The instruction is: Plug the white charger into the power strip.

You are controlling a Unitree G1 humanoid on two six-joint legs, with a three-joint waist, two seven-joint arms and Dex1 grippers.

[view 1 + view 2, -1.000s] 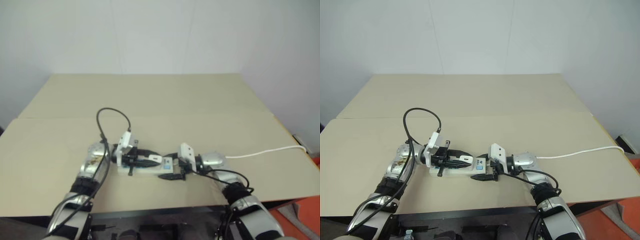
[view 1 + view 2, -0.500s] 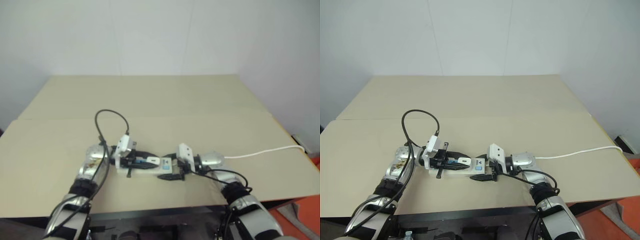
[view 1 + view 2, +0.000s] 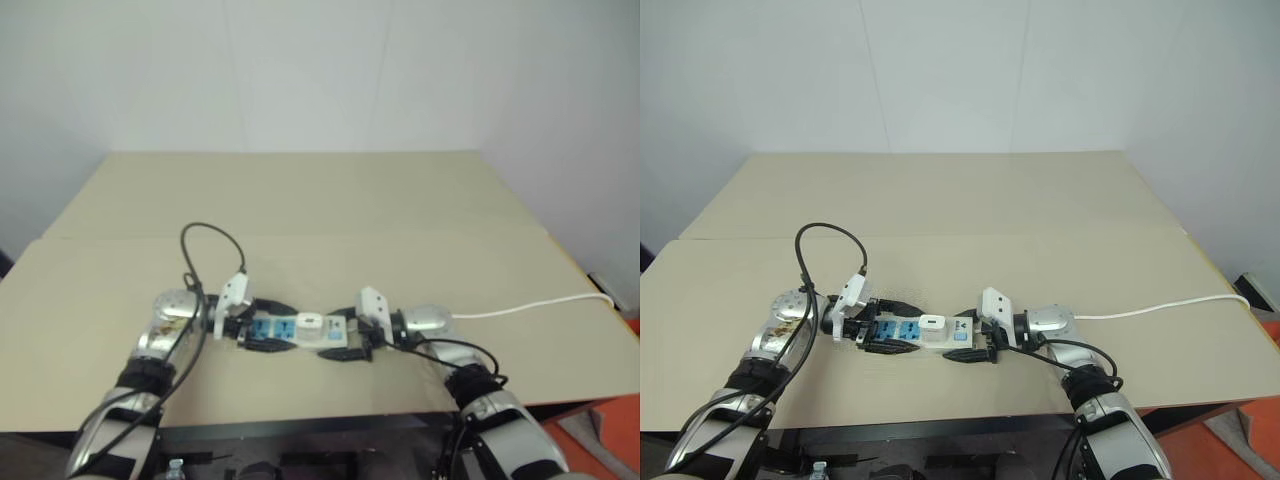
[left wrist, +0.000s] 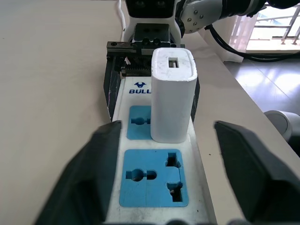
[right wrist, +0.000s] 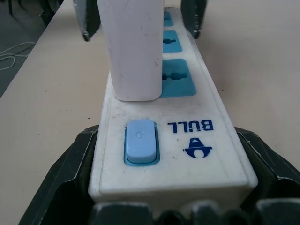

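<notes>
Already the charger (image 4: 172, 96) stands upright in a socket of the strip (image 4: 157, 187), next to the end with the switch (image 5: 140, 141) and the printed logo, and it looks seated, its base flush on the blue face as far as the wrist views tell. By its looks it is a light, rigid plastic block with smooth, slightly glossy sides, so it would likely slip under a loose pinch; the flat opposite sides are the place to take it, low down, pushing straight along the pins and never levering sideways. The strip is a stiff, flat bar, light enough to slide or tip if left unbraced, best held across its width at one end. The left gripper (image 4: 180, 168) has its fingers (image 4: 98, 178) spread wide either side of the strip, touching neither it nor the charger so far as can be seen. The right gripper (image 5: 165, 187) has its fingers (image 5: 70, 173) closed on the switch end, pinning the strip. A thin white cord (image 3: 530, 305) trails off to the robot's right. Underneath lies a plain tan surface (image 3: 320, 200), seemingly smooth board in two joined sheets, offering little grip. Beyond it rise bare white walls.
</notes>
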